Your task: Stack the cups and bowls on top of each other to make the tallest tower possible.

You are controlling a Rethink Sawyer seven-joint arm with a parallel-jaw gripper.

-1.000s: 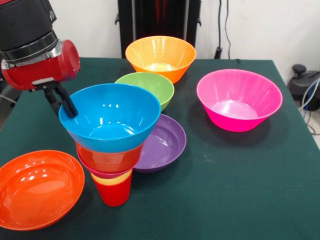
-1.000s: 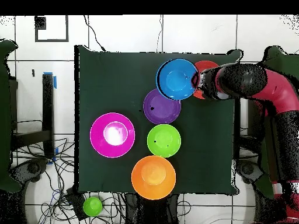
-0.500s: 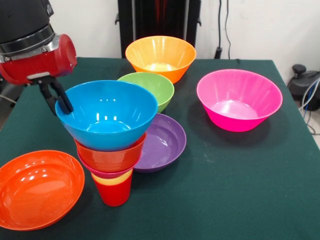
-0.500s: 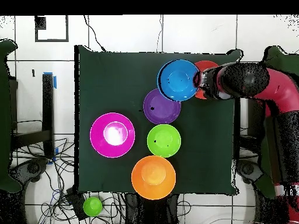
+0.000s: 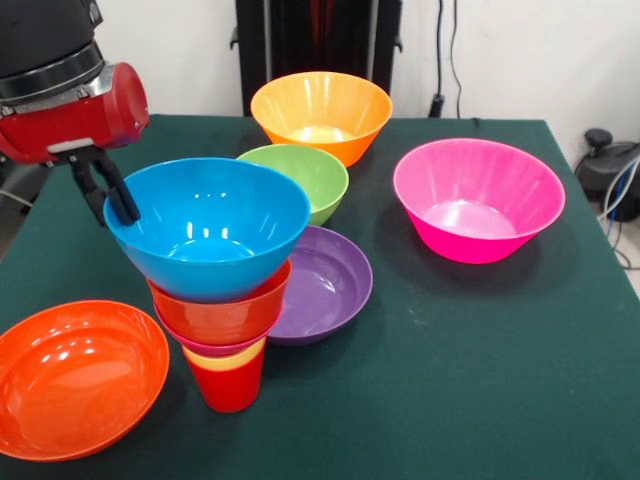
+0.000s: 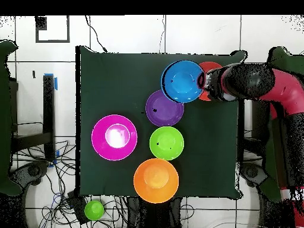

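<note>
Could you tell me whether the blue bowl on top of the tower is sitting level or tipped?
Tipped. The blue bowl has its rim higher on the gripper side than opposite, sitting askew on the tower.

- The tower [image 5: 225,300] stands on the green table [image 5: 480,360], built on a red cup [image 5: 230,385] with a yellow rim showing inside it.
- Above the cup sit a crimson-pink bowl and an orange-red bowl [image 5: 222,312], then a wide blue bowl [image 5: 207,225] tilted on top.
- The gripper [image 5: 108,195] pinches the blue bowl's rim on the side facing away from the purple bowl.
- A shallow purple bowl [image 5: 325,285] lies just beside the tower, partly behind it.
- A green bowl [image 5: 300,175] sits behind the tower, a light orange bowl [image 5: 320,112] farther back.
- A magenta-pink bowl [image 5: 478,200] stands well apart from the tower.
- An orange bowl [image 5: 75,375] rests near the tower's base.
</note>
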